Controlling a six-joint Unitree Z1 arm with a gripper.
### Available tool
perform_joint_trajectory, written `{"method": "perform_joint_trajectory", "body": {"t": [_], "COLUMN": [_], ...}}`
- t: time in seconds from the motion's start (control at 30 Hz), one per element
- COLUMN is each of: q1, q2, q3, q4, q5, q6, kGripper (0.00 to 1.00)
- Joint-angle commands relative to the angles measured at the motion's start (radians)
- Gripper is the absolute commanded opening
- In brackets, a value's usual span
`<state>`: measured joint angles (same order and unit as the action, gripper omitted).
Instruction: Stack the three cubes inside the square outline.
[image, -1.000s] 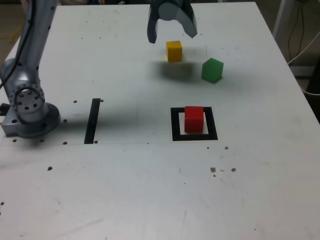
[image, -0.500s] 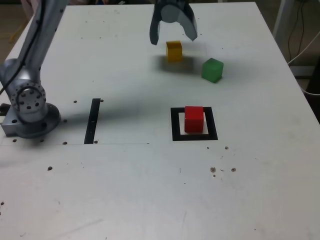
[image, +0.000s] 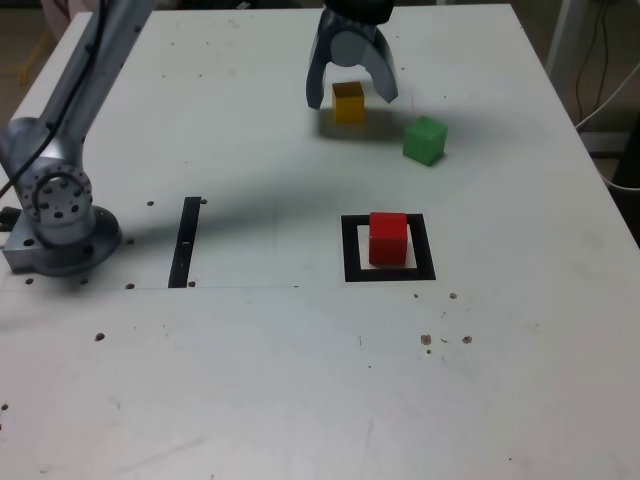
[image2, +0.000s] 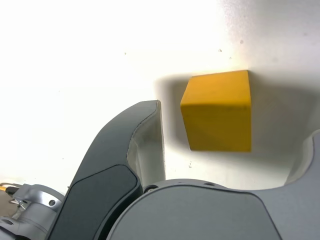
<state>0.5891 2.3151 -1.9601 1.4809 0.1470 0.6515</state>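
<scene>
My claw (image: 352, 97) was spread wide with nothing in it, poised over the yellow cube (image: 348, 103) near the far side of the tabletop (image: 240, 370). The step in hand, as I judged it, was to pick that cube up. The wrist view showed it between my two fingers but not clearly midway, so centring came first. I judged it best to turn the claw until its pads lay flat to two opposite faces, sink straight down with a finger on either side, and only then close gently, lest one finger nudge the cube askew or a tip land on its top.

The red cube (image: 388, 239) sat inside the black square outline (image: 353, 267), a little toward the exterior view's right, so the yellow one would need to be lined up over the cube itself rather than the frame. The green cube (image: 425, 141) stood apart, outside the outline, between the yellow cube and the exterior view's right edge, turned at an angle. It was near enough that I would have lifted clear before swinging across. The straight black strip (image: 185, 242) lay well away from the cubes, flat and no obstacle.
</scene>
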Motion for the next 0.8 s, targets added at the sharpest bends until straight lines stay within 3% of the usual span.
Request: {"method": "perform_joint_trajectory", "body": {"t": [0.0, 0.3, 0.7, 0.77], "q1": [0.005, 0.021, 0.021, 0.021], "q2": [0.016, 0.062, 0.073, 0.073], "q3": [-0.011, -0.057, -0.070, -0.070], "q4": [-0.001, 0.007, 0.010, 0.010], "q5": [-0.002, -0.002, 0.017, 0.018], "q6": [0.002, 0.000, -0.026, -0.026], "kGripper": [0.94, 0.84, 0.40, 0.38]}}
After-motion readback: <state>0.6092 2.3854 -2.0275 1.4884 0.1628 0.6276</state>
